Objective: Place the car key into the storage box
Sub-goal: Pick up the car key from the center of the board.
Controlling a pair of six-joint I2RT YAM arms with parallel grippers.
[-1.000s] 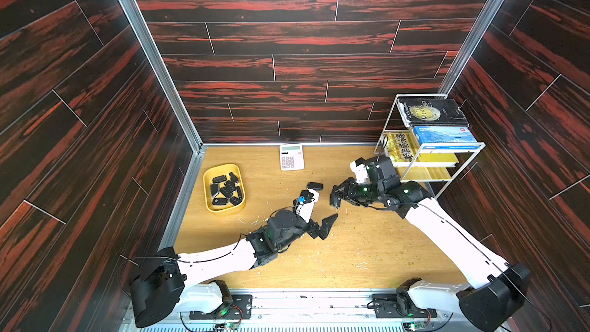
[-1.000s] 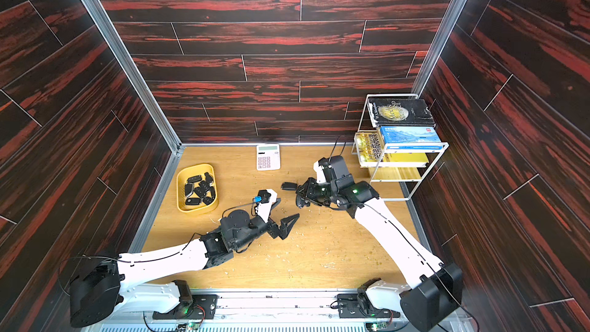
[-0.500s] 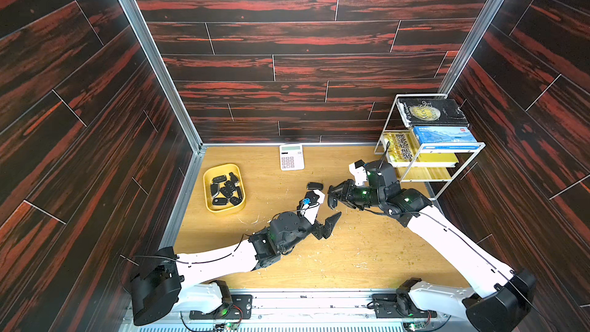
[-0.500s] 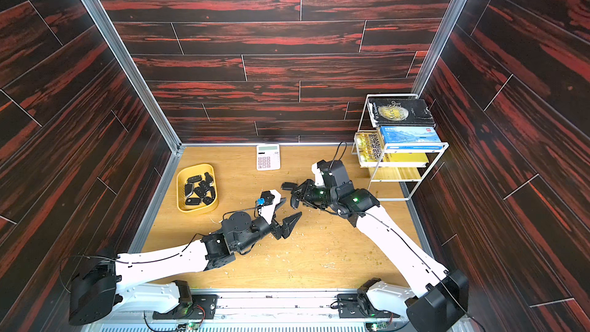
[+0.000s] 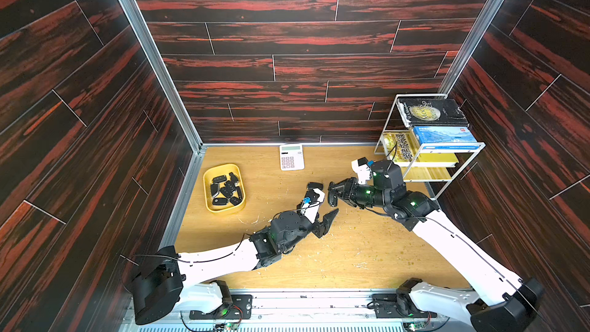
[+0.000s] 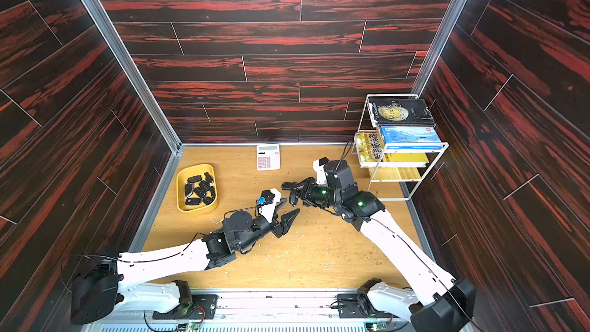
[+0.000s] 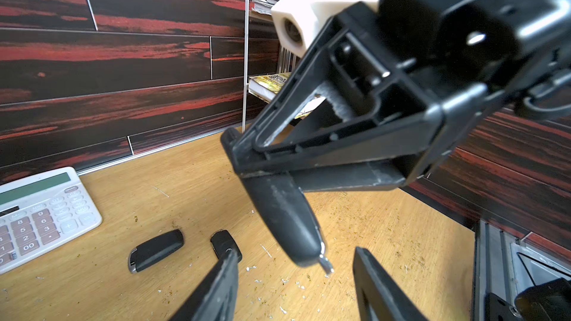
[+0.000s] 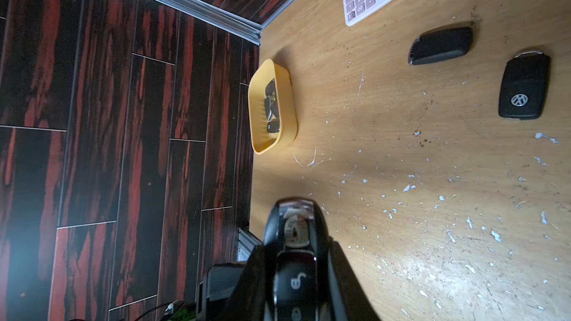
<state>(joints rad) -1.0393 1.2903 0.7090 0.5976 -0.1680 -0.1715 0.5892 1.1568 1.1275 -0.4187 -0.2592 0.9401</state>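
Note:
My right gripper point(image 8: 296, 273) is shut on a black car key point(image 8: 293, 242), which sticks out beyond its fingertips above the table. In the left wrist view that car key point(image 7: 287, 220) hangs tip-down between the fingers point(image 7: 222, 282) of my left gripper point(image 7: 296, 260), which is open and not touching it. In both top views the two grippers meet mid-table, left gripper point(image 5: 322, 210) just in front of right gripper point(image 5: 333, 193). The storage box point(image 5: 207, 193), a yellow tray holding several black keys, sits at the far left by the wall.
Two more black keys lie on the table near the grippers, a plain one point(image 8: 440, 46) and a VW one point(image 8: 523, 91). A white calculator point(image 5: 291, 157) lies by the back wall. A white wire rack point(image 5: 427, 180) with books stands at the back right.
My left gripper has moved up to the key held by the right gripper, and its jaws have narrowed around it. The right gripper rose slightly.

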